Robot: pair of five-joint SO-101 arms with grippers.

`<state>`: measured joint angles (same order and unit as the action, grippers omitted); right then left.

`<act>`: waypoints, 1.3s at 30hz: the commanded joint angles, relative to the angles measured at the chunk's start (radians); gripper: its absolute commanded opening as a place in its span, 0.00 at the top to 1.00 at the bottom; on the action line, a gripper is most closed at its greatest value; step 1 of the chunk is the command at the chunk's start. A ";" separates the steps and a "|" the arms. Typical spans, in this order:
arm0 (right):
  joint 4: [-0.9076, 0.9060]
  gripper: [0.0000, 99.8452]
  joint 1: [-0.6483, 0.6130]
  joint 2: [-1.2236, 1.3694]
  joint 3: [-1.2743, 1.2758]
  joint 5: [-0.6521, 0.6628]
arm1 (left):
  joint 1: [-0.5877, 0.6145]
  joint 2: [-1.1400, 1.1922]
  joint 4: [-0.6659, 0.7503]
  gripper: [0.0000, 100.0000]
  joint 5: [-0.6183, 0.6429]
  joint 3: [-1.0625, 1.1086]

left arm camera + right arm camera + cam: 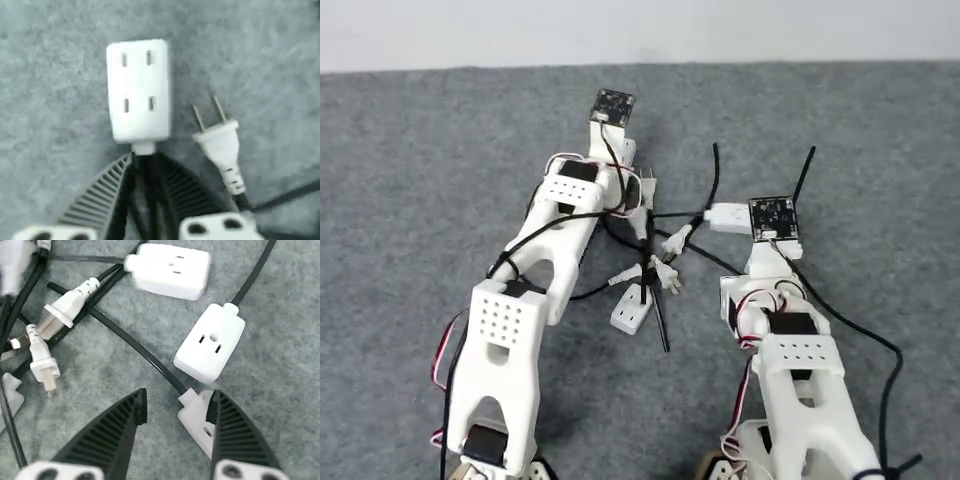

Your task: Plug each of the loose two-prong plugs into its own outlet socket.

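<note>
White on the grey carpet [45,125], the outlet socket [137,90] is pinched at its cord end by our left gripper's [143,159] jaws, a two-prong plug [217,142] just beside it, so we should steady it while the right gripper [177,400], jaws spread, stays still and empty

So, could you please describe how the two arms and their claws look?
The left arm and right arm are white shells with perforated panels, black motors and red and white wires. The left claw and right claw have black ribbed fingers on white bases.
</note>
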<state>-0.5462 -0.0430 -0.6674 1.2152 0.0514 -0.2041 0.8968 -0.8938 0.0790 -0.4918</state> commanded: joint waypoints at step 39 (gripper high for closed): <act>0.024 0.81 0.005 0.002 -0.012 -0.008 | -0.064 -1.226 0.072 0.99 0.166 1.408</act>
<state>-0.5462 -0.0414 -0.6674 1.2152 0.0514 -0.2639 -0.1266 -0.9429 0.2371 0.7419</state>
